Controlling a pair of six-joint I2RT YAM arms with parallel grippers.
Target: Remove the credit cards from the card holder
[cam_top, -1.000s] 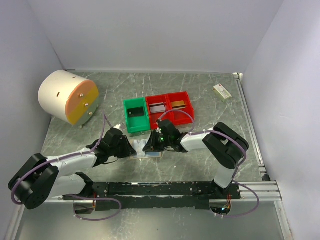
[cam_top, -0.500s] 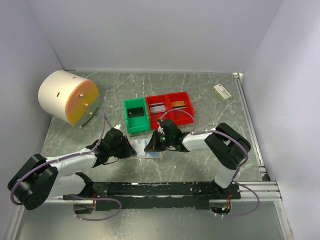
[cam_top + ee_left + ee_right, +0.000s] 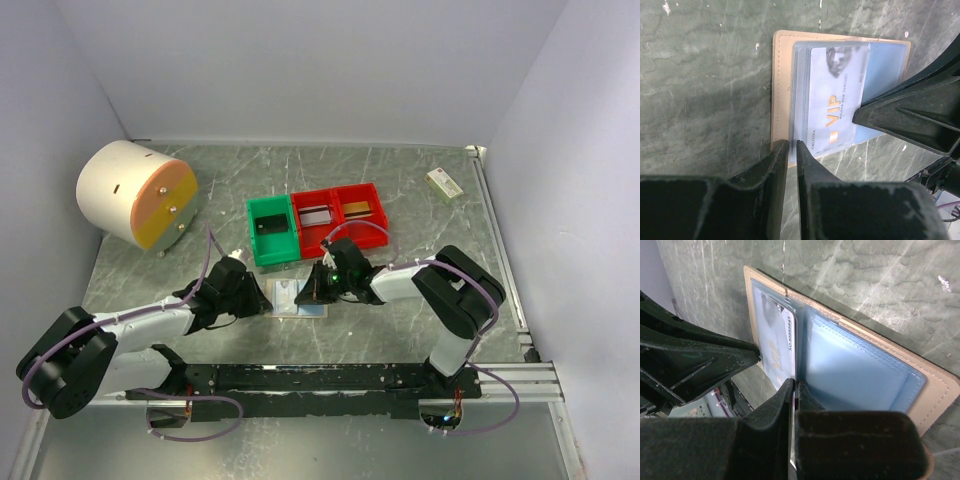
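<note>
Card holder lay open on table. Three credit cards sat in bins; VIP card left inside, right gripper pinched on its edge. Left gripper barely parted, hold unclear.

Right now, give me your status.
Left tool pinching card holder edge. Right tool shut on VIP card. Card not yet out of pocket. Nothing blocking the pull.

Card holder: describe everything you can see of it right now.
The card holder lies open and flat on the table, tan leather-like outside, pale blue-grey pockets inside. A silver-grey VIP card sits in one pocket. The left gripper pinches its edge; the right gripper seems closed on the card's edge near the fold.
</note>
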